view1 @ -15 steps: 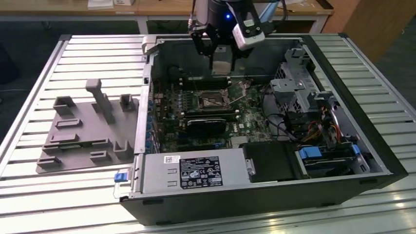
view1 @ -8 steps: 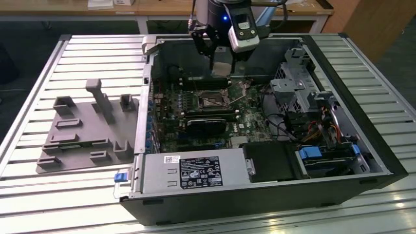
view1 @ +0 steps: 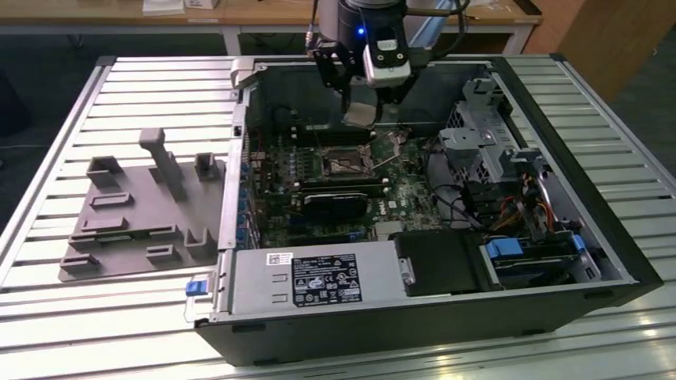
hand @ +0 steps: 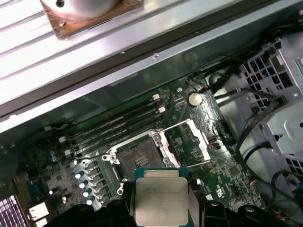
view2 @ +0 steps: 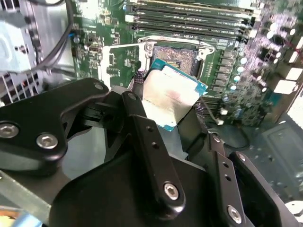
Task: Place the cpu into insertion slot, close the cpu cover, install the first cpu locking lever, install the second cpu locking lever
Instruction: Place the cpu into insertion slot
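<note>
My gripper (view1: 357,109) hangs inside the open computer case, shut on the cpu (view1: 360,115), a small silver-topped square chip. In both wrist views the cpu (view2: 170,97) (hand: 160,196) sits between the black fingers (view2: 137,113), tilted and in the air just short of the insertion slot (view2: 175,54) (hand: 139,153). The slot (view1: 343,163) on the green board shows its dark centre, bare. The cpu cover (hand: 189,142) (view2: 120,59), a thin silvery frame, is swung open to one side of the slot.
The case walls (view1: 591,182) ring the board. A drive cage with cables (view1: 496,146) is at the exterior view's right, a power supply (view1: 306,281) in front, a black block (view1: 332,202) beside the slot, and memory slots (hand: 113,125) behind it. A grey fixture (view1: 138,210) lies on the slatted table.
</note>
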`<move>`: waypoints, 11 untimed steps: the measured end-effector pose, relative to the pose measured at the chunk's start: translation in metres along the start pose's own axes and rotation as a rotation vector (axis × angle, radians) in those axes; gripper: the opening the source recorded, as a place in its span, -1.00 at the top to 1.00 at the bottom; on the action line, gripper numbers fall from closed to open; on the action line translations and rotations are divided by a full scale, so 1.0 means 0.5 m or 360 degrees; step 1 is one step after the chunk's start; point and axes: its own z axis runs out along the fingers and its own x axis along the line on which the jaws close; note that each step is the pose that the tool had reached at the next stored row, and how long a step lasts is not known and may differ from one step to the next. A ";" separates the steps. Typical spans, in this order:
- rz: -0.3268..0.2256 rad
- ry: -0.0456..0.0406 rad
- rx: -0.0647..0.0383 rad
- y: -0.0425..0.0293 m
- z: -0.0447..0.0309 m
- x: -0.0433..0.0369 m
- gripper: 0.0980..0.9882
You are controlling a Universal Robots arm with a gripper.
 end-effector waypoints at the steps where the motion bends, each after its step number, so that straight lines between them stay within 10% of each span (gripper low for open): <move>1: 0.0028 -0.0003 0.0001 0.000 0.000 0.000 0.01; 11: 0.0316 -0.0028 0.0006 0.000 0.005 0.000 0.01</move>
